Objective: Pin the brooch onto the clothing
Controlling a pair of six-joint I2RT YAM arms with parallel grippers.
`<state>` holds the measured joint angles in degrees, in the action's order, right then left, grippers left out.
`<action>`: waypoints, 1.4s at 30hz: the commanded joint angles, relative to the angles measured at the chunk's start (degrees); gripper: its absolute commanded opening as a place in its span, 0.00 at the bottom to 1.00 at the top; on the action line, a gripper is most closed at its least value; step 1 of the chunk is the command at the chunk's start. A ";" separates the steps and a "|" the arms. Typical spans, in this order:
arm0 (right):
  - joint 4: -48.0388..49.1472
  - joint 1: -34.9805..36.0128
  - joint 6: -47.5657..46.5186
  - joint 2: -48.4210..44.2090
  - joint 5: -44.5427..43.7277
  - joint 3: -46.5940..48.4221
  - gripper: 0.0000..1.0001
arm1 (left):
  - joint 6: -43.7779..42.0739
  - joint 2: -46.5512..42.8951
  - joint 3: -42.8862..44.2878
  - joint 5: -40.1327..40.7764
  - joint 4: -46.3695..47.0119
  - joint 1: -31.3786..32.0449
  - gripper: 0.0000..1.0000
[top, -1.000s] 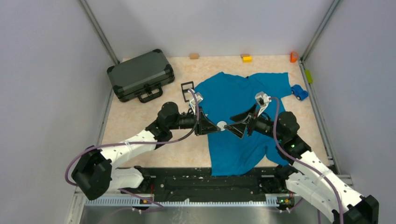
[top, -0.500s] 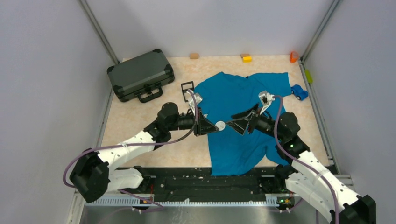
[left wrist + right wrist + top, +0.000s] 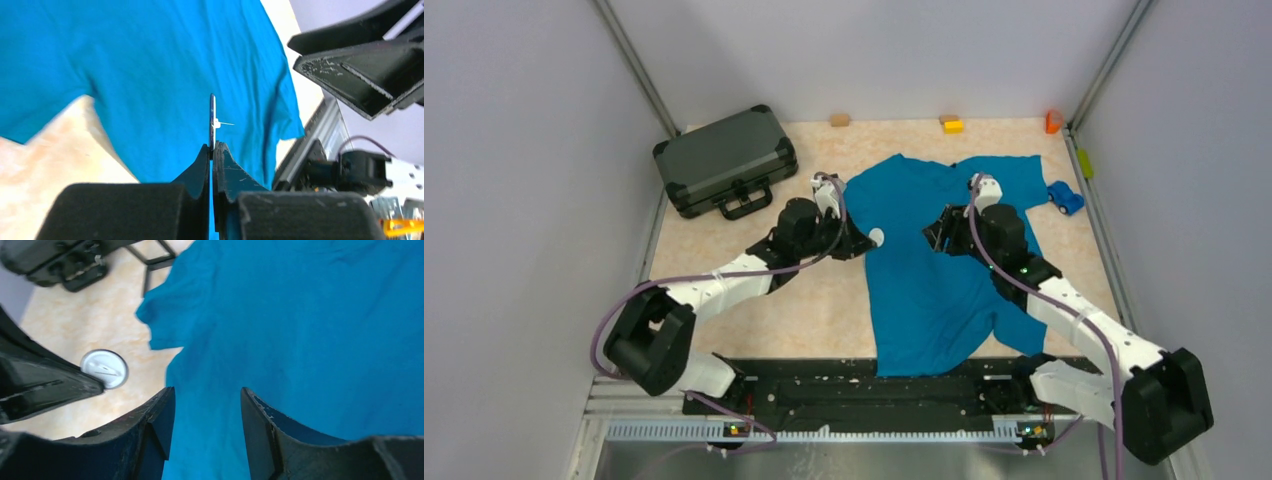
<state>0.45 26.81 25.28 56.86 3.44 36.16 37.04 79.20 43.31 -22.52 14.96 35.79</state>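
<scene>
The brooch (image 3: 212,115) shows edge-on in the left wrist view — a thin dark sliver, its faces hidden, its lower rim buried inside the left gripper (image 3: 213,148). The clothing (image 3: 310,340) runs off the right wrist view's edges — hem unseen there.

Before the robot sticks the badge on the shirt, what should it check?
1. Brooch gripped: ok, the left gripper pinches its edge.
2. Right gripper free: ok, open and empty above the T-shirt.
3. Brooch touching the fabric: not ok, it is held clear of it.
4. T-shirt spread out: ok, mostly flat.
5. Pin ready to go in: cannot tell, too small.
</scene>
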 commanded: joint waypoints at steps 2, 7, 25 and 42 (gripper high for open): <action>1.25 -0.06 -6.38 11.37 -8.26 7.83 0.49 | -1.03 5.14 5.52 -0.12 1.15 -4.71 0.00; 1.14 2.53 -8.99 24.98 -11.52 15.91 0.45 | -5.59 7.19 8.50 2.24 -1.43 -4.99 0.00; -11.82 7.91 -10.84 54.55 -20.29 38.88 0.43 | -14.17 -2.26 -3.60 4.28 -1.96 -13.11 0.00; -15.33 7.76 -8.80 58.72 -18.88 39.40 0.30 | -14.16 -6.82 -6.06 2.66 -1.67 -13.14 0.00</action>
<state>-13.17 34.13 15.64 113.78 -16.21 74.70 23.81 74.70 37.56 -18.79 11.20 22.59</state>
